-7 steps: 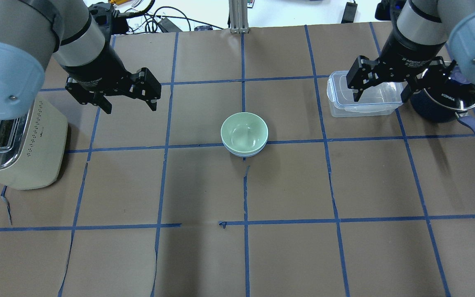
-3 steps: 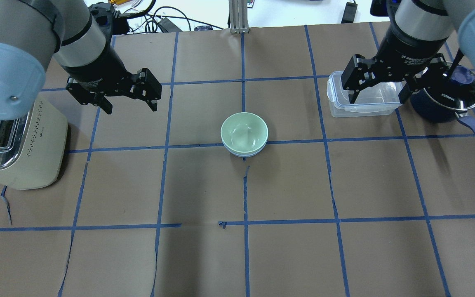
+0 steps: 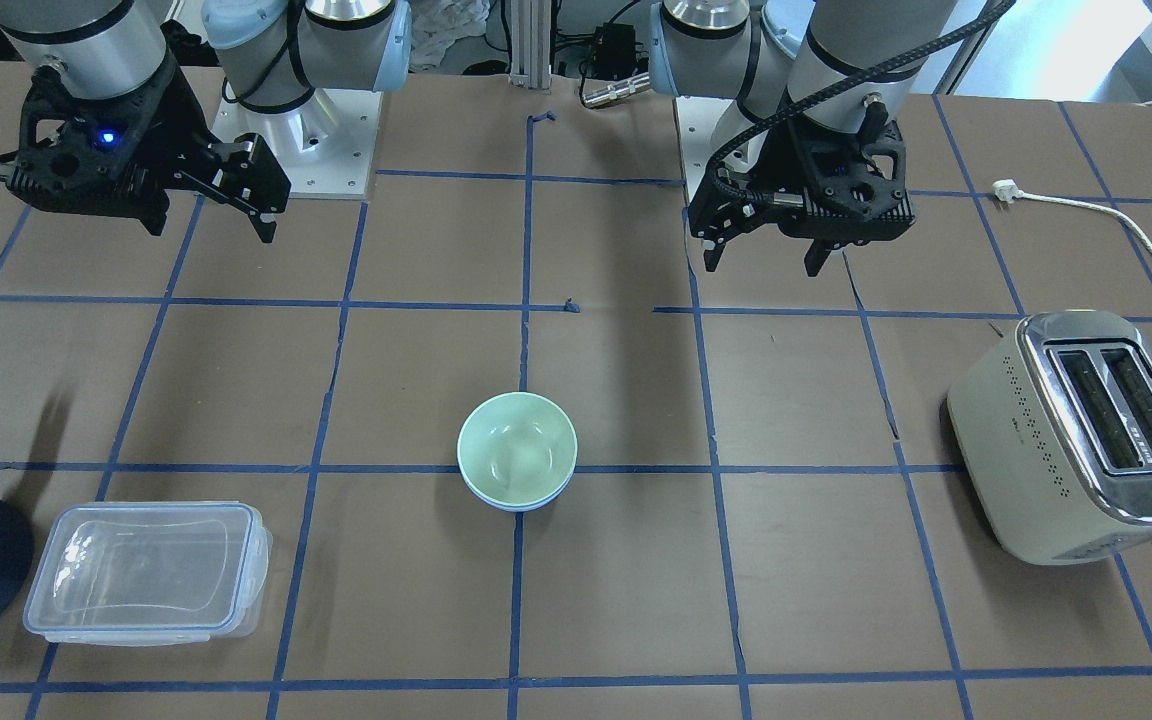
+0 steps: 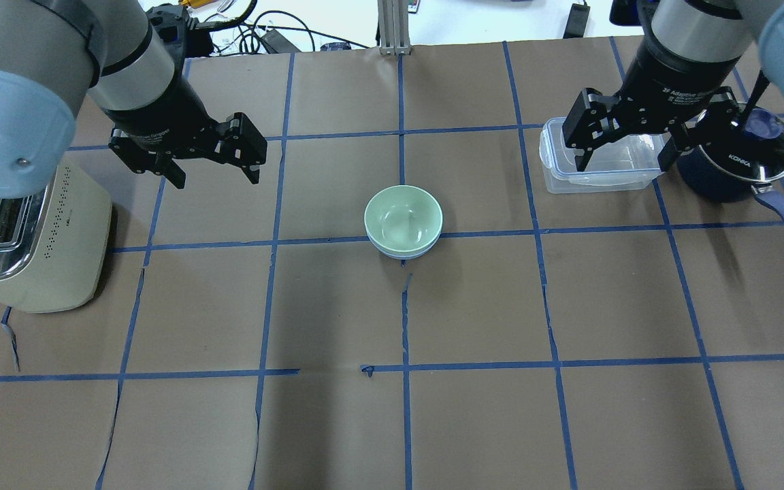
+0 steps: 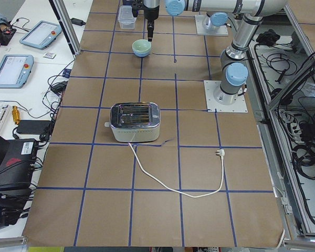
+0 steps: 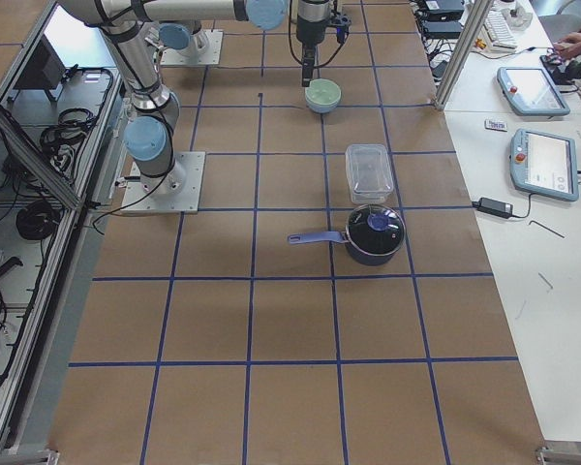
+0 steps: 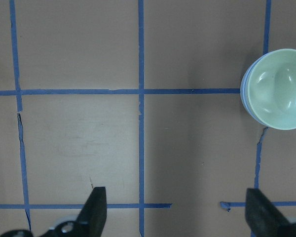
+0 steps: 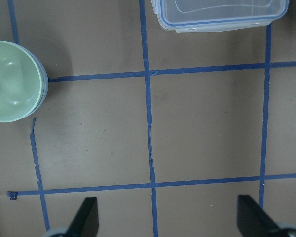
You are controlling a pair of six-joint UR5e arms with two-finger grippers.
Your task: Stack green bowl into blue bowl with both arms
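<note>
The green bowl (image 4: 403, 218) sits nested inside the blue bowl (image 4: 402, 255) at the table's middle; only the blue bowl's rim shows below it. The stack also shows in the front view, green bowl (image 3: 517, 450) in blue bowl (image 3: 516, 504). My left gripper (image 4: 216, 178) is open and empty, raised above the table to the left of the bowls. My right gripper (image 4: 623, 165) is open and empty, raised above the table to the right of the bowls. The left wrist view shows the green bowl (image 7: 278, 89) at its right edge, the right wrist view (image 8: 12, 81) at its left edge.
A cream toaster (image 4: 31, 238) stands at the left edge, its cord trailing behind it. A clear lidded container (image 4: 569, 178) and a dark navy pot (image 4: 739, 173) with a glass lid and a blue handle stand at the far right.
My right gripper has shifted slightly up. My left gripper and the stacked bowls have not visibly moved.
</note>
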